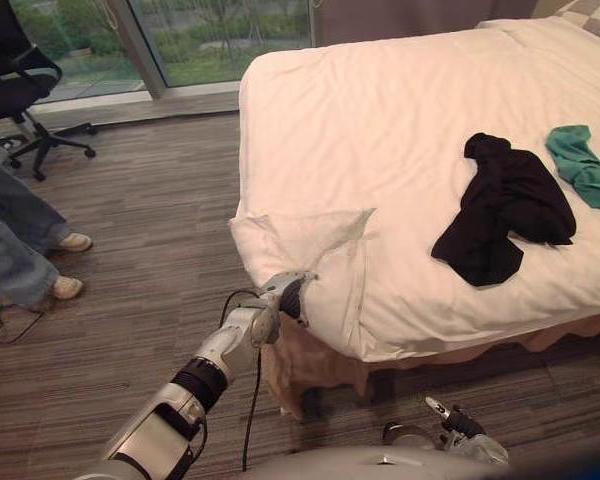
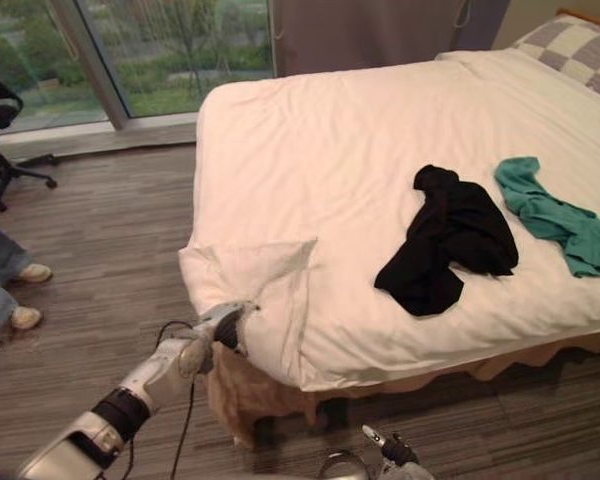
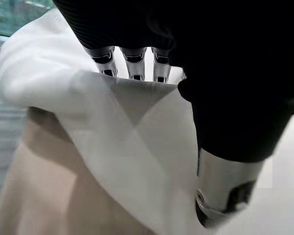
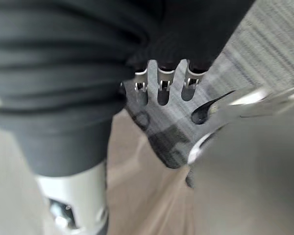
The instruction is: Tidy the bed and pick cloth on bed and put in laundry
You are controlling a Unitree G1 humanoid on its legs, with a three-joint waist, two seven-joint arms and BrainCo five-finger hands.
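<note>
The right hand (image 1: 462, 427) hung low over the grey striped carpet (image 1: 150, 230), and the left hand (image 1: 292, 296) was buried in the folded white duvet corner (image 1: 320, 250); the right hand was open and empty. Farther up the white bed (image 1: 380, 120) lay a crumpled black garment (image 1: 510, 205) and a teal cloth (image 1: 585, 165), which was cut off at the edge. Beyond stood a person's legs in jeans (image 1: 15, 240), a black office chair (image 1: 20, 90) and tall windows (image 1: 220, 35).

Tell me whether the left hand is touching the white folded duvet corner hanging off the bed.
Touching. In the left wrist view the white folded duvet corner lies straight across the left hand, its edge pressed against it with no gap.
</note>
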